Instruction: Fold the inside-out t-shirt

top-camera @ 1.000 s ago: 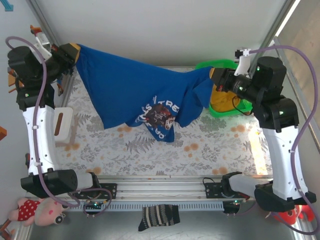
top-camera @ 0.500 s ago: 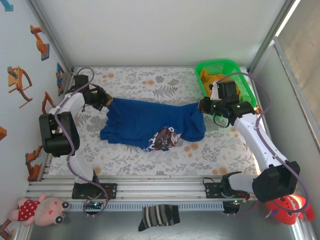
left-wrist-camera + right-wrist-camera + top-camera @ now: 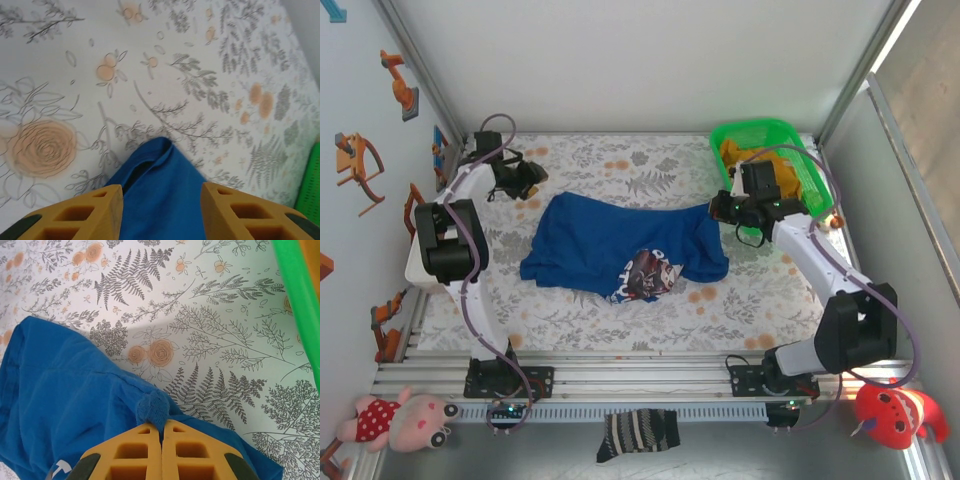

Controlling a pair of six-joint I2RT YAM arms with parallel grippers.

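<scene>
Plainly, basket (image 3: 756, 125) holds garment (image 3: 734, 152); t-shirt (image 3: 600, 235) outside.

arms (image 3: 810, 250): white links, black joints | cables (image 3: 782, 149): lilac | jaws: mustard-yellow

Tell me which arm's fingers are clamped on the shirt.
The right arm's fingers: shut on a bunched fold of the shirt. The left arm's fingers stand apart, the shirt corner lying loose between them.
</scene>
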